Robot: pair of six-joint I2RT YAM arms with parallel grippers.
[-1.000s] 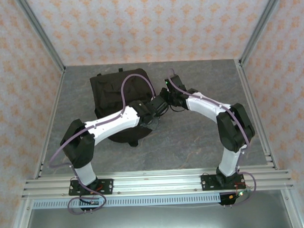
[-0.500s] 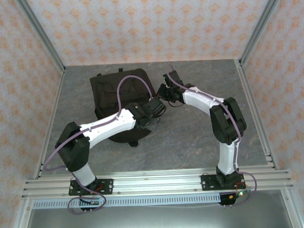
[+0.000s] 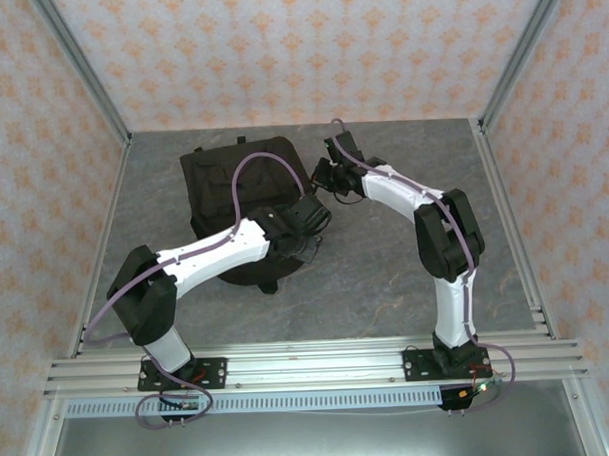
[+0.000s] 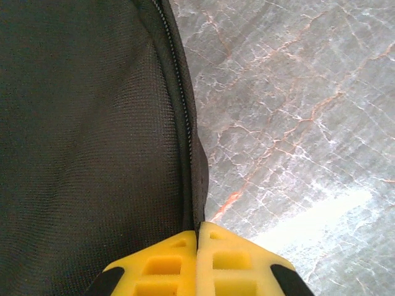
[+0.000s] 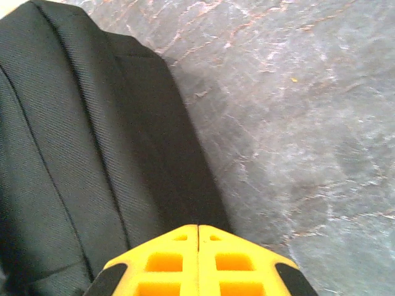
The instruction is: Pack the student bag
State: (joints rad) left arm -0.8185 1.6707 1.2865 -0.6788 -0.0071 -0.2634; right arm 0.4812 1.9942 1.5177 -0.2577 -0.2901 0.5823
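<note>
- Black backpack (image 3: 223, 181) on the grey surface (image 3: 386, 275), partly hidden under the left arm (image 3: 215, 246).
- The left jaws are closed together at its zipper (image 4: 179, 123); whether fabric is pinched is unclear.
- The right jaws are closed by its edge.

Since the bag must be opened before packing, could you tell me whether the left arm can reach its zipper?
Probably yes: the left hand is shut at the edge of the bag, and the zipper runs just ahead of it with nothing between; it would need to open first.
</note>
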